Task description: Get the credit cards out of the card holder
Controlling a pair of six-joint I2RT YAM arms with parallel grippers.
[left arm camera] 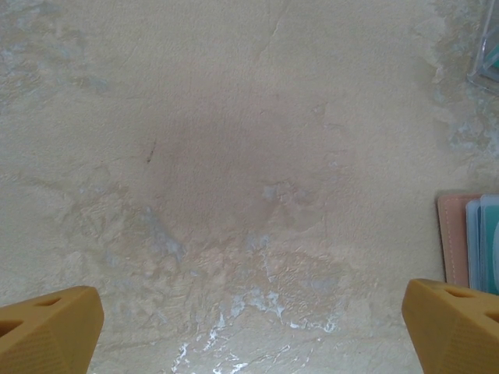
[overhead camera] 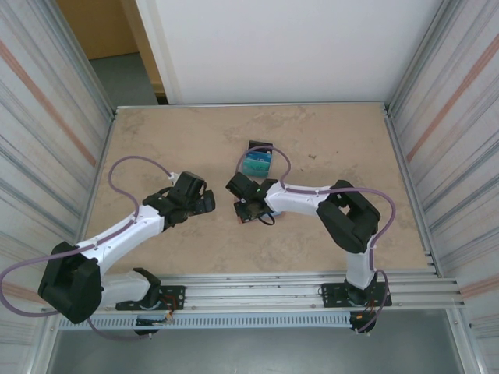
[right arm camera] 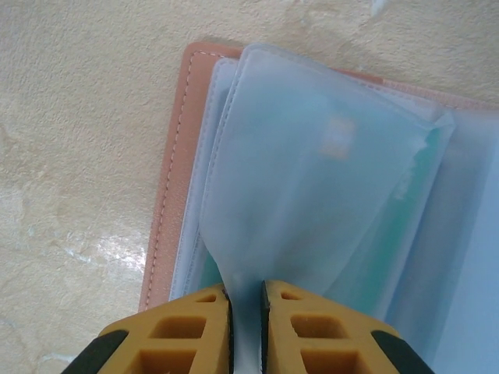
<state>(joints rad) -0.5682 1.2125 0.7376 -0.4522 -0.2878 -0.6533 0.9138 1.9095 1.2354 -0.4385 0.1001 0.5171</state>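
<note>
Right end effector (right arm camera: 246,315) pinches the card holder's (right arm camera: 166,195) clear sleeve (right arm camera: 312,179) mid-worktop (left arm camera: 234,156); left end effector (left arm camera: 249,323) is spread wide.

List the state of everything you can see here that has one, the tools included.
card holder: lying open on the table.
teal card: inside a sleeve of the card holder, not yet out.
left tool: open, over bare table.
right tool: shut on a clear sleeve of the card holder.
</note>
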